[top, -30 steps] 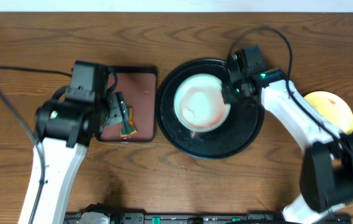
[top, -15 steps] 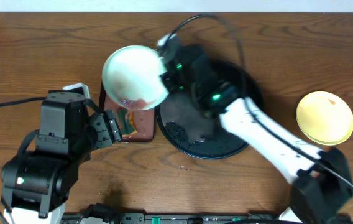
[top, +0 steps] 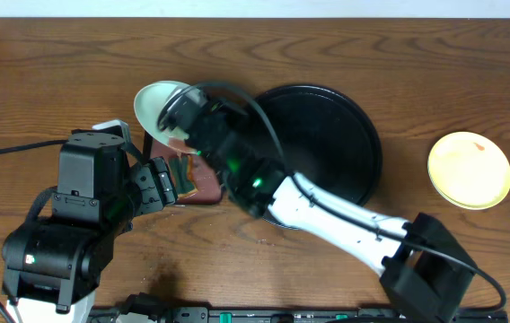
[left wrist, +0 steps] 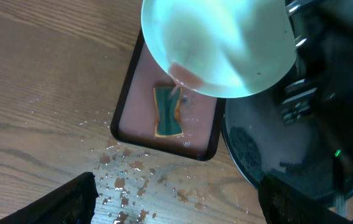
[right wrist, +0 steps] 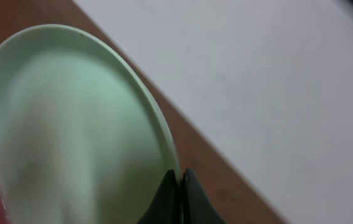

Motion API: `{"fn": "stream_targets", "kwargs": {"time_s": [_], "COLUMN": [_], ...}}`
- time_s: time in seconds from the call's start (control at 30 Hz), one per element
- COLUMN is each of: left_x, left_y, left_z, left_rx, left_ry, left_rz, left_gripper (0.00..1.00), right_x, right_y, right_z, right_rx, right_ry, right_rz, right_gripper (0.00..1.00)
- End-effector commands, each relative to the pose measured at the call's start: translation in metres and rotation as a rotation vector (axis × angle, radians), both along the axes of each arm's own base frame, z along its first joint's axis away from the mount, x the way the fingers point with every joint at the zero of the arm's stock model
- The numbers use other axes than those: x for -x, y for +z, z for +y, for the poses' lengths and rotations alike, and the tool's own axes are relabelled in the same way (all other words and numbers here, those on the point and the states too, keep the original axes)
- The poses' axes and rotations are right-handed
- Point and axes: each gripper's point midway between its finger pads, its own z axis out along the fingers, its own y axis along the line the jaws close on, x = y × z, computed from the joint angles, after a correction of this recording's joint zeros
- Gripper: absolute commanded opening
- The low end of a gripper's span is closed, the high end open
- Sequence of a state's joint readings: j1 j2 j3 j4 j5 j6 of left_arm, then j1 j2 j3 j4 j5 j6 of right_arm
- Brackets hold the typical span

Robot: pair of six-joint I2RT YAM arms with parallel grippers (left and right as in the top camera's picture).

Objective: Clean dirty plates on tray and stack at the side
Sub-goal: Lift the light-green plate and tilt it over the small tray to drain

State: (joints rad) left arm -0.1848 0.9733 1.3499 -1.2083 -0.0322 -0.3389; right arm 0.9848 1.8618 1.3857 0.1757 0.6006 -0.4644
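The right gripper (right wrist: 178,191) has its jaws clenched on the thin rim of a mint-blue plate (top: 159,104), biting only the very edge. The plate hangs tilted in the air over the far end of the small reddish-brown tray (left wrist: 136,118), just left of the big black tray (top: 358,152), which shows no plate on it. A red-brown smear (left wrist: 187,76) sits at the plate's low edge.

I judge the plate stiff and light, glossy and likely wet. A pinch this shallow could slip or let it swing, so a deeper bite across the rim would be safer, and it may chip if dropped.

The left gripper (left wrist: 186,200) hovers on the near side, jaws spread wide and holding nothing. On the reddish tray lies what may be a small green sponge (left wrist: 167,112). Droplets speckle the desk (left wrist: 40,74) near it. A yellow plate (top: 469,170) rests on the desk at the far right.
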Motion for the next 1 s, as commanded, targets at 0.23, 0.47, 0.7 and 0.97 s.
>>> {"fn": "stream_targets", "kwargs": {"time_s": [0.23,0.47,0.7,0.97], "left_x": [0.0,-0.001,-0.001,-0.001], "left_y": [0.004,0.003,0.003,0.003], "left_z": [0.001,0.001,0.001,0.001], "left_rx": [-0.003,-0.004,-0.004,-0.004], "left_ry": [0.002,0.002,0.002,0.002], "left_rz": [-0.009,-0.004,-0.004,-0.004], "left_gripper": [0.84,0.84,0.84,0.84], "right_x": [0.012,0.012,0.012,0.012], "right_y": [0.046,0.05,0.05,0.051], "right_z": [-0.018,-0.018,-0.019,-0.019], "right_rx": [0.087,0.087,0.086,0.081], "right_ry": [-0.184,-0.186,-0.187,-0.191], "right_rz": [-0.182,-0.194,-0.195,-0.198], "right_gripper": [0.01,0.01,0.01,0.01]}}
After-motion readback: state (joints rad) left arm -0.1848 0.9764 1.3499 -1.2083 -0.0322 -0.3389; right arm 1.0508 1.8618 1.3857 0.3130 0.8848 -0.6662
